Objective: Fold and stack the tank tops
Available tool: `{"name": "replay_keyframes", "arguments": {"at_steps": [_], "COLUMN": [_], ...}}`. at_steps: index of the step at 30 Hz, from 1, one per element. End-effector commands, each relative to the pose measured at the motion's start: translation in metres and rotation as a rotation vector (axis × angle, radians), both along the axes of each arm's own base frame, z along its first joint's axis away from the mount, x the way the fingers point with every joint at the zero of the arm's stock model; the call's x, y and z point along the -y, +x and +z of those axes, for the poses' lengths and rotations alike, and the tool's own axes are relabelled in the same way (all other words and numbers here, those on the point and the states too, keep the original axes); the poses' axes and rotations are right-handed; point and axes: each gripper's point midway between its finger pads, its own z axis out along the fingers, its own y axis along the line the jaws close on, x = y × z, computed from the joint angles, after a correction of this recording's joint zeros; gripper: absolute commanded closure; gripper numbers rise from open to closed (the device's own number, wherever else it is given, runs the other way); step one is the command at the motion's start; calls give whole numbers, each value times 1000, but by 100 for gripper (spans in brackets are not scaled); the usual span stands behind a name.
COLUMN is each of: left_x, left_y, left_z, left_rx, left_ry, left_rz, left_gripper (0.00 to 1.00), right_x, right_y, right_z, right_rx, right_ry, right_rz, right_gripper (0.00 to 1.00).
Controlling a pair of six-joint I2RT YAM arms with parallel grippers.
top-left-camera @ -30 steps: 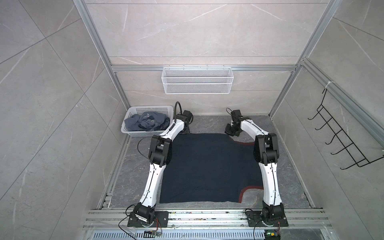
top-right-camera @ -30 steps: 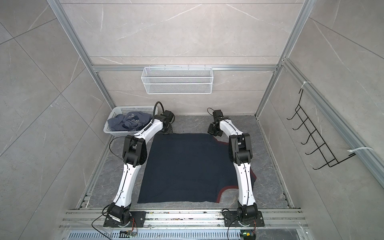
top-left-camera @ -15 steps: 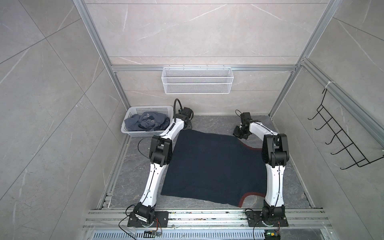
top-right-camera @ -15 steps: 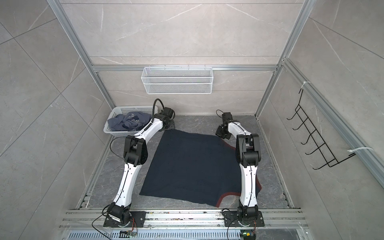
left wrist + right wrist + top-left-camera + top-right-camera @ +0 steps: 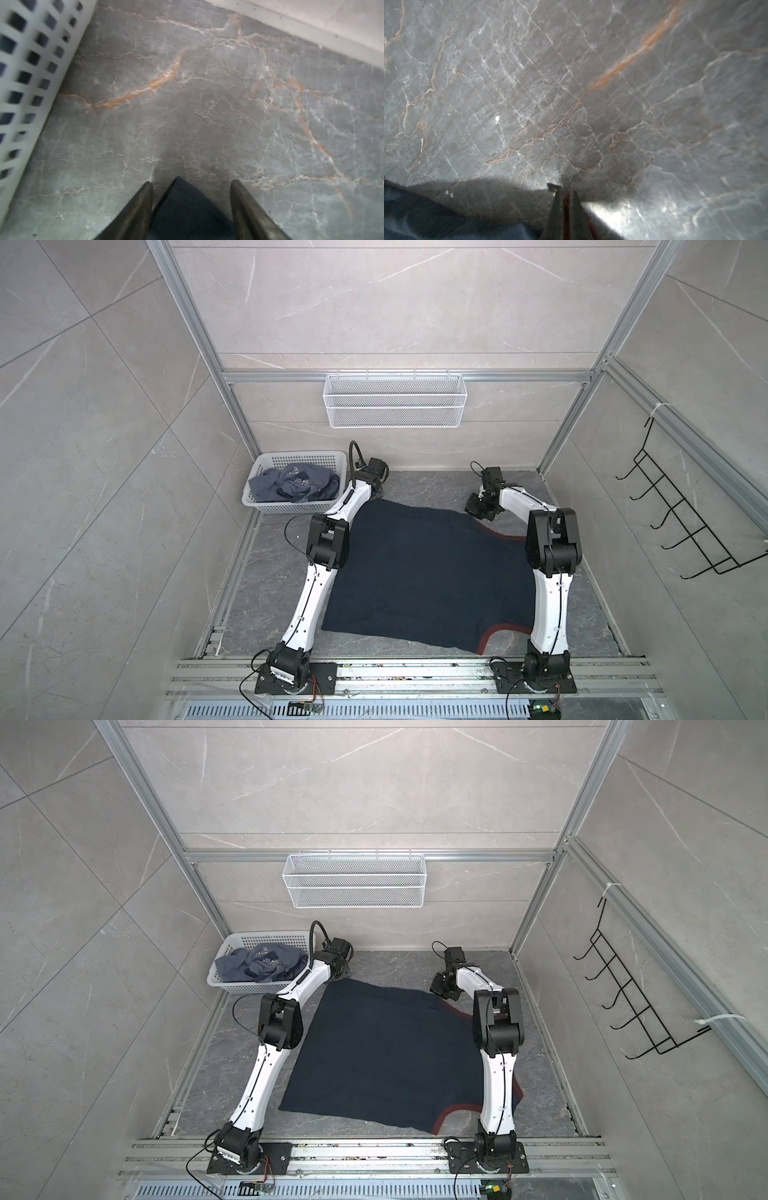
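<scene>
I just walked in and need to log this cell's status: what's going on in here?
Two robot arms are working on a navy tank top with red trim, spread flat on the grey table. The right pincer is shut on the red-trimmed edge at one far corner. The left pincer straddles the other far corner, jaws apart and not clamped. A blue-grey tank top lies crumpled in the white basket. Nothing is folded or stacked yet.
</scene>
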Motion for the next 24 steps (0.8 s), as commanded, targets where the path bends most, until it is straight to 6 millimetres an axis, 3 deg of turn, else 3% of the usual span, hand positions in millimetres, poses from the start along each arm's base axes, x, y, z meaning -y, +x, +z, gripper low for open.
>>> {"name": "replay_keyframes", "arguments": {"at_steps": [1,8,15,18,24], "left_x": [-11,-10,-15,-26,-62], "left_y": [-1,-1,6,6,-3], "left_z": [-5,-3,13,23,57], "left_rx": [-22,-24,18,31,89], "left_ry": [-11,-32,-28,-8,71], "left_rz": [43,43,41,56,115], "left_gripper": [49,69,92,100,100], "right_x": [-5,-8,-18,-23,-35], "right_y": [0,7,15,22,38], "right_z": [16,17,18,18,17], "right_rx": [28,39,48,48,52], "right_ry": [19,28,28,17,10], "right_rz": [-8,4,31,46,73], "right_gripper": [98,98,98,98,98]}}
